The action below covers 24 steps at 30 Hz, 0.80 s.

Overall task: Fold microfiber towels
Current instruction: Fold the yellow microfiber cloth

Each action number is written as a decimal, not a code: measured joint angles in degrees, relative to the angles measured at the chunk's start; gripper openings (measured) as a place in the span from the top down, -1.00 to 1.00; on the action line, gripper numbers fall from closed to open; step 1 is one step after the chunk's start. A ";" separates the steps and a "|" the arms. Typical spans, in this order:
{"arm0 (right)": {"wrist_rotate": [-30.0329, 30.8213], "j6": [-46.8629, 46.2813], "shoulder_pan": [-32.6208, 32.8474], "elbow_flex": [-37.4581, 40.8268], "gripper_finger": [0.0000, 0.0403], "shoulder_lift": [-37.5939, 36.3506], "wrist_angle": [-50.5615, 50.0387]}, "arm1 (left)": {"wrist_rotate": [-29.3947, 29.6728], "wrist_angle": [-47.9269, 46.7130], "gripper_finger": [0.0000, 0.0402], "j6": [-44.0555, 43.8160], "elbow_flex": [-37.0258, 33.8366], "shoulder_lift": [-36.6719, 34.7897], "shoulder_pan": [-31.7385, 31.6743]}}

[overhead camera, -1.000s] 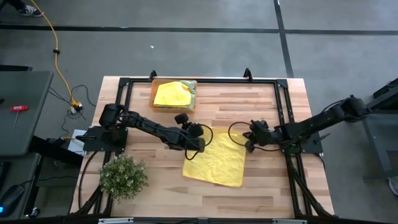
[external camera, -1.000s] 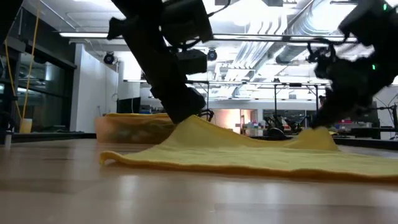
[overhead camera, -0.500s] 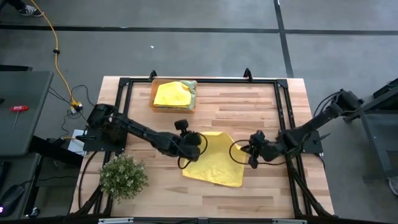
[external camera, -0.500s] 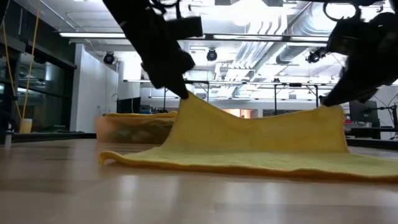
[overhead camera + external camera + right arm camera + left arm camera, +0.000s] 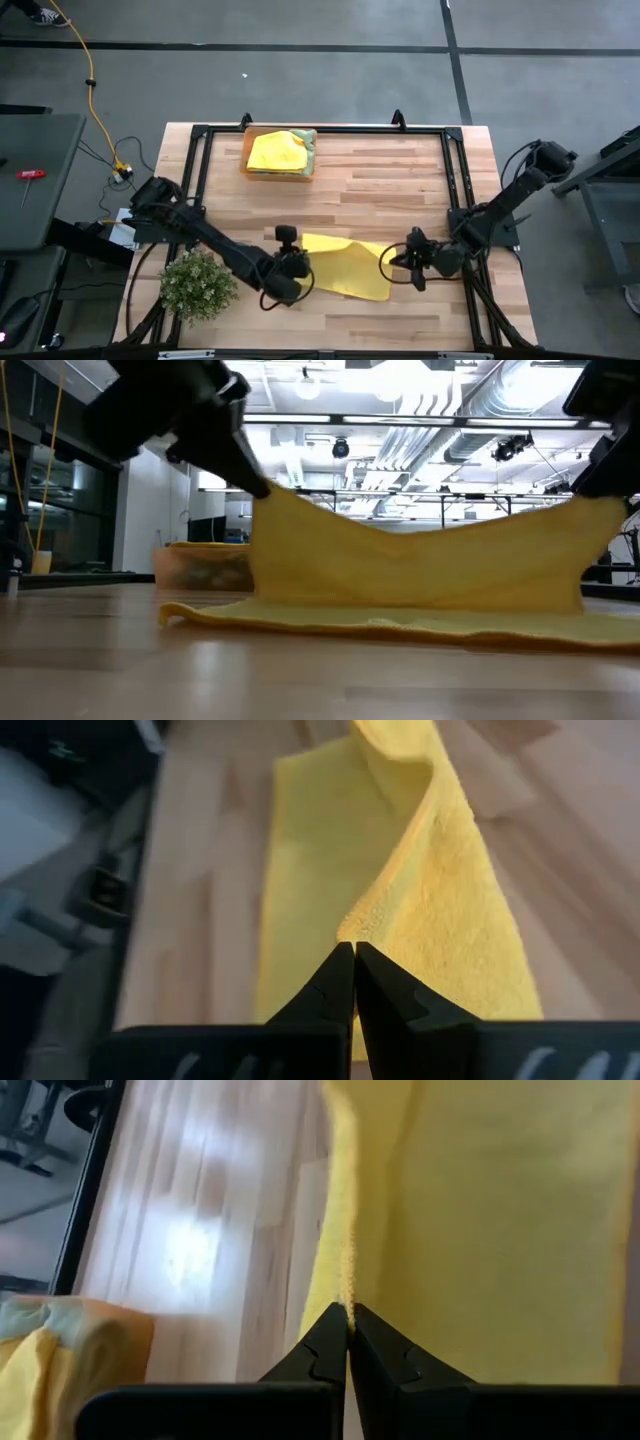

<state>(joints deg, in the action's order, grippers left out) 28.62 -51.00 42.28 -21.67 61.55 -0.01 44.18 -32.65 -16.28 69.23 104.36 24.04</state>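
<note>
Yellow towel [image 5: 345,266]: soft and limp, sagging between two pinched corners (it is draping like a curtain in the low view), so it is likely light and will slump wherever it is not being held.
Where to hold: corners or the hem are looking best; a pinch mid-cloth would probably just bunch it.
Look: plain bright yellow, fuzzy nap, half lifted, with its lower edge lying on the wooden table [image 5: 400,170].
Place: sitting near the front of the table, between both arms.
Left gripper [image 5: 349,1318]: fingers are clamping one raised corner.
Right gripper [image 5: 354,952]: fingers are pinching the opposite raised corner.
Other towels [image 5: 278,152]: lying heaped in an orange tray [image 5: 308,172] at the far edge.
Plant [image 5: 197,285]: standing just beside the left arm.
</note>
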 joint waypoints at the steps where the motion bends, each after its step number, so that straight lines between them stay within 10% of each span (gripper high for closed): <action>1: -0.24 0.00 0.43 0.00 1.00 0.18 1.40 | 0.08 -1.18 1.00 0.00 -0.01 0.00 0.50; 13: -0.25 -1.27 5.07 -0.04 1.00 10.49 13.31 | 3.08 -5.96 1.00 1.49 -0.04 -0.31 2.18; 24: -0.48 -4.22 5.40 -0.04 1.00 21.24 20.24 | -8.63 -2.95 1.00 0.21 -0.04 -0.24 4.07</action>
<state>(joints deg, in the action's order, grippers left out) 28.14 -55.22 47.68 -21.71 82.79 20.23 35.55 -35.59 -16.07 69.19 104.12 28.11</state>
